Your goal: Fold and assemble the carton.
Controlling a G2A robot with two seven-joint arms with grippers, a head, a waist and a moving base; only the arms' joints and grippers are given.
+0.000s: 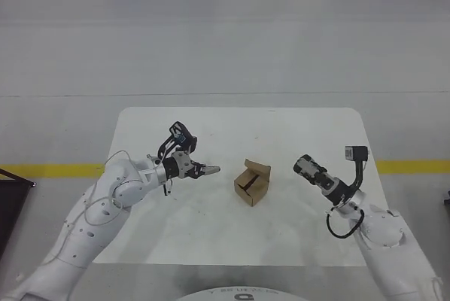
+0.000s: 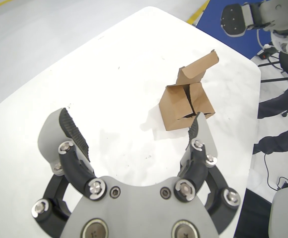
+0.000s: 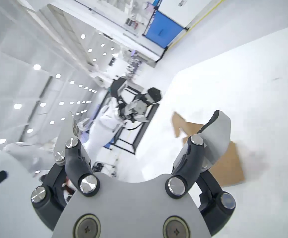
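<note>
Small brown cardboard carton (image 1: 252, 183) sits just right of frame centre in top view, on the white table (image 1: 210, 128), apart from both grippers. One flap sticks up, tilted. Two others are folded inward w/ a dark slit betw. them, so the inside can't be made out. Left gripper (image 2: 131, 113) hangs left of the carton in top view, near it, tips pointing at it, fingers spread wide. Right gripper (image 3: 144, 115) is at the carton's right, a bit farther off, fingers also spread apart.
</note>
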